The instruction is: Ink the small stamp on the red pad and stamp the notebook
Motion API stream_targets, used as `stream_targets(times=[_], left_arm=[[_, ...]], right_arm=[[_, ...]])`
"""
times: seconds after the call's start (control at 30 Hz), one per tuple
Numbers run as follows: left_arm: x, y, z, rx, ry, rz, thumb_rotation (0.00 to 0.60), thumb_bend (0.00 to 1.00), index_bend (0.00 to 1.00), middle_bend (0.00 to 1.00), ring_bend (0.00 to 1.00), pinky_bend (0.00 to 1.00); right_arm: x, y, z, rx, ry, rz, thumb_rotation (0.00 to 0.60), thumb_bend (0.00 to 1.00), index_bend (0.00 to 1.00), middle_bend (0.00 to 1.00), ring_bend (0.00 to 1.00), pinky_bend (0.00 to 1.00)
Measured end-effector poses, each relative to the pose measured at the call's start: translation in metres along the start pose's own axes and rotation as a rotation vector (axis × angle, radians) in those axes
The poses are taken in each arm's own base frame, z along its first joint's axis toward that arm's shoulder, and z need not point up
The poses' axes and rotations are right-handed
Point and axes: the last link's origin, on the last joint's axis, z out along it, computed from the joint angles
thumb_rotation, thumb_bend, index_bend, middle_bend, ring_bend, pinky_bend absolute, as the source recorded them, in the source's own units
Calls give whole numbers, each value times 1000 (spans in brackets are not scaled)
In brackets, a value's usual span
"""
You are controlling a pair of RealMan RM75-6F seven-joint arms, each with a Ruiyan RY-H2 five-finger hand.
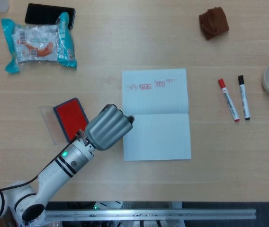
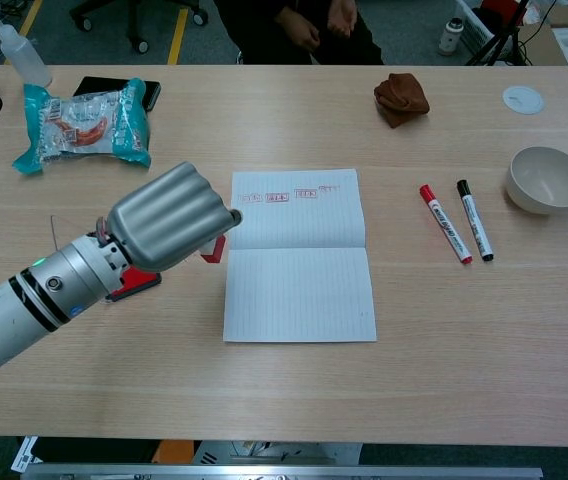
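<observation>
The left hand (image 1: 107, 126) hung over the left edge of the notebook (image 1: 157, 115), fingers curled tight around the small stamp (image 2: 214, 249), whose red base peeked out below the knuckles in the chest view. The forearm ran down and left from it towards the table's near corner, back of the hand turned up to the head camera. The red pad (image 1: 71, 118) lay bare on the table just left of the hand, its clear lid open beside it. Four red stamp marks (image 1: 151, 85) sat in a row along the notebook's top. The right hand was out of sight.
</observation>
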Motion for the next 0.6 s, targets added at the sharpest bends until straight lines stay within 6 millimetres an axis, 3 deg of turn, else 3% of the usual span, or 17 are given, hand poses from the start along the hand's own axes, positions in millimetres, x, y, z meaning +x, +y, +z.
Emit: stream_targets(times=[0.3,0.6], left_arm=[[3,29,13,-60,27,52,600,246,599,1000,1000,1000],[-2,43,22,-105,43,107,600,246,604,1000,1000,1000]], right_arm=[[-1,2,0,-5,-4,2,600,293,401,386,324,381],[1,4,-3,-12,0,-1,600,293,400,386,325,381]])
